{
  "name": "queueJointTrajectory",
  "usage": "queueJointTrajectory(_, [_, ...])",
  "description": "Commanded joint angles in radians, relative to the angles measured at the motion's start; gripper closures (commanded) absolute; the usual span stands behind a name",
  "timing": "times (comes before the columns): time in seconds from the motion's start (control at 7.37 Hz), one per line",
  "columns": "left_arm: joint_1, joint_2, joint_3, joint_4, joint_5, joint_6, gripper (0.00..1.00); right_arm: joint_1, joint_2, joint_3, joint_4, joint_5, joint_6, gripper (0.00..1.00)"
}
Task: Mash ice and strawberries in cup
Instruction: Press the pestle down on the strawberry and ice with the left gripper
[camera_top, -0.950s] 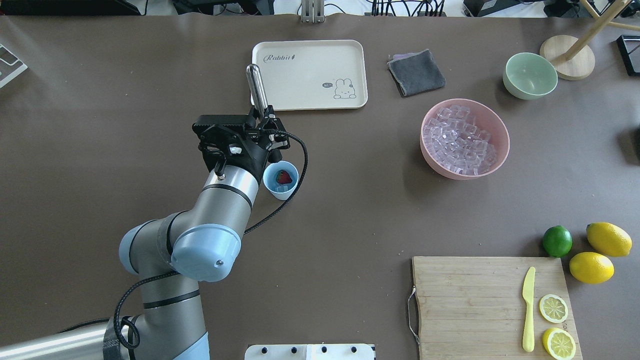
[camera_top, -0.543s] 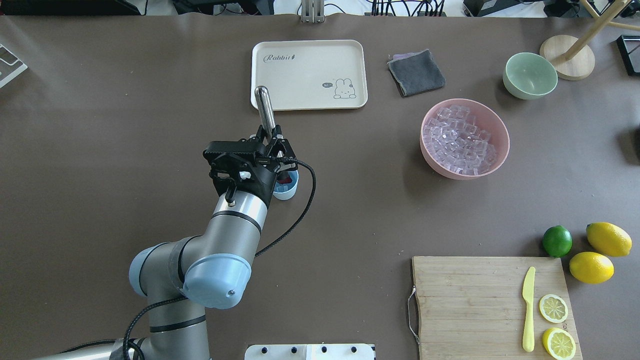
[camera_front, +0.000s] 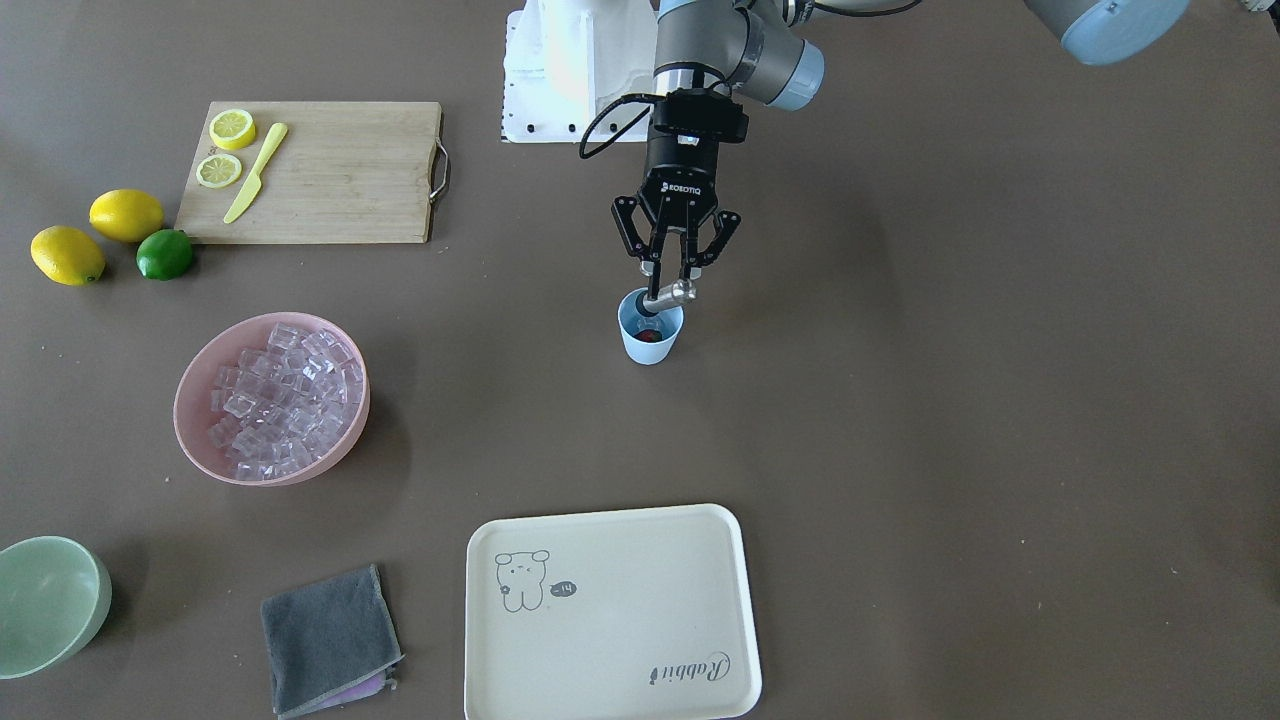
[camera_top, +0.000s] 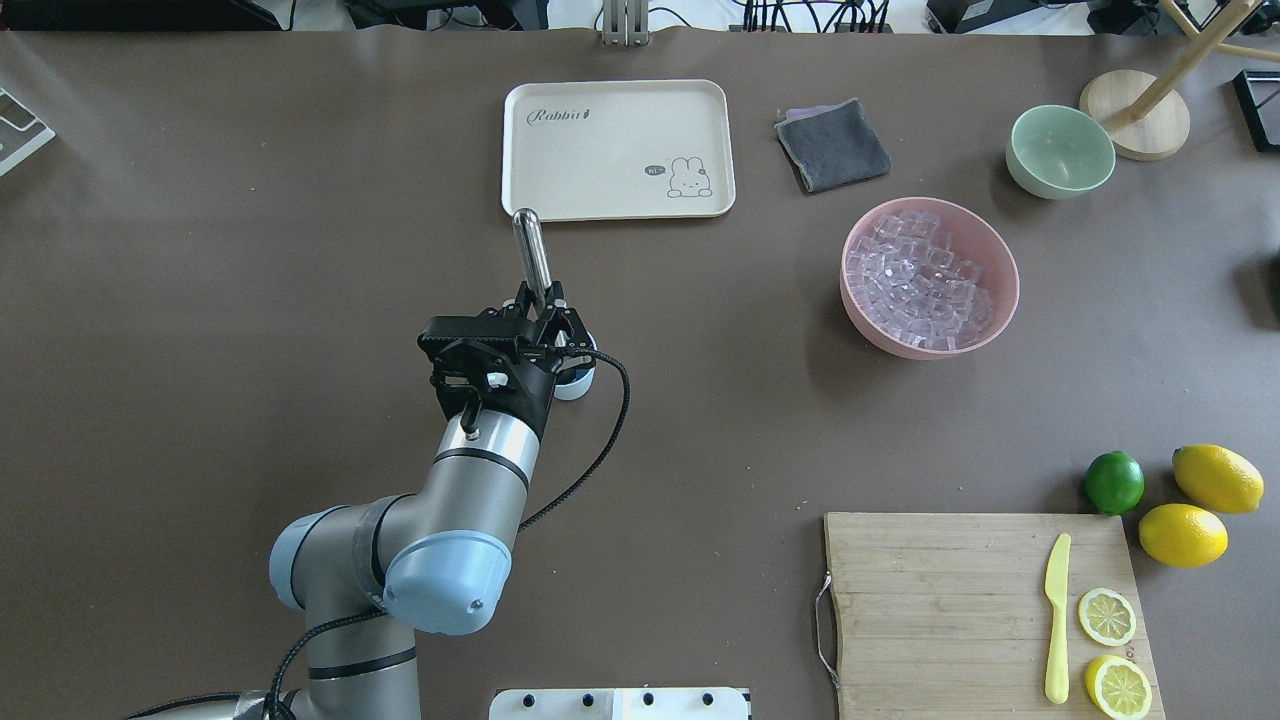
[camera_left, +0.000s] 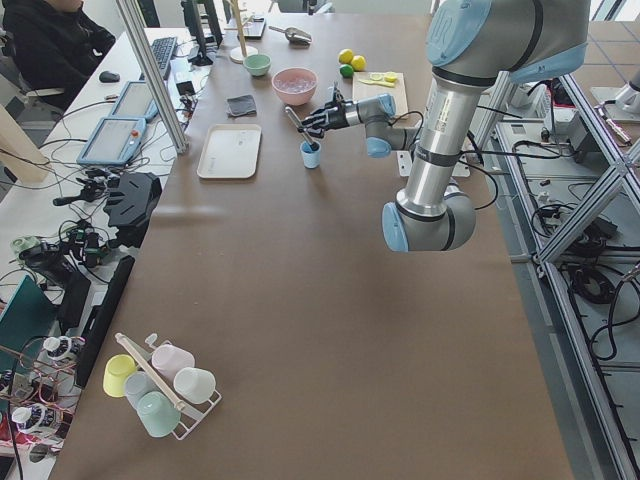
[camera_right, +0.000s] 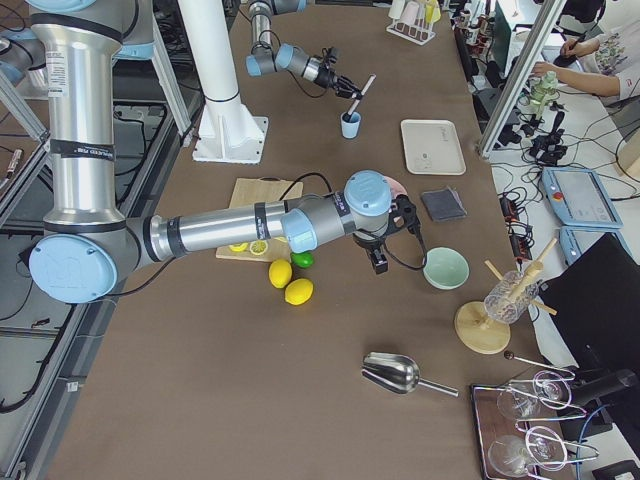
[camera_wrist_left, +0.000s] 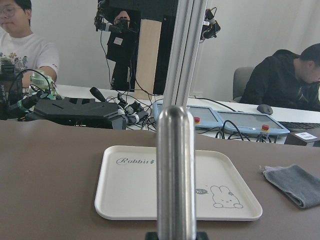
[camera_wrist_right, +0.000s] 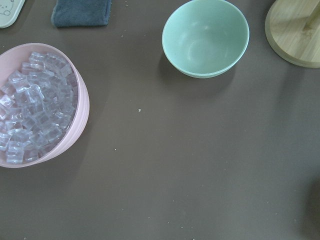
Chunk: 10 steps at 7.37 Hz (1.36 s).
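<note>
**Front-facing view:** The left tool (camera_front: 673, 276) is pinching a steel muddler (camera_front: 668, 294). The muddler's lower end sits inside the light blue cup (camera_front: 650, 352). The cup stands upright on the tabletop (camera_front: 950, 400), and the red strawberry (camera_front: 651, 337) lies in its bottom. The ice (camera_front: 275, 400) is heaped in a pink bowl (camera_front: 190, 410), well apart from the cup.

**Overhead view:** The muddler's handle leans away from the robot toward a cream tray (camera_top: 618, 150). The left tool covers most of the cup, so only part of its far side shows.

**Left side view:** The muddler slants down into the cup.

**Right side view:** The right tool (camera_right: 380, 258) sits near the pink bowl and a pale green bowl (camera_right: 446, 268). I cannot tell whether its fingers are spread or pressed together.

**Left wrist view:** The muddler's shaft rises mid-frame, with the tray behind it.

**Right wrist view:** Ice fills the pink bowl, and the green bowl stands apart from it.
</note>
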Motion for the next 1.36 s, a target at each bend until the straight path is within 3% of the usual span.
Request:
queueJointTrajectory(0.0, [-0.007, -0.004, -0.005, -0.005, -0.002, 0.003, 1.0, 0.0, -0.008, 0.002, 0.003, -0.004, 0.0, 0.02])
queueJointTrajectory(0.41, [-0.039, -0.009, -0.074, -0.006, -0.012, 0.009, 1.0, 0.0, -0.014, 0.008, 0.006, -0.007, 0.0, 0.02])
queueJointTrajectory(1.22, [-0.014, 0.002, 0.006, -0.046, -0.002, 0.0, 1.0, -0.003, -0.026, 0.004, 0.015, -0.021, -0.002, 0.02])
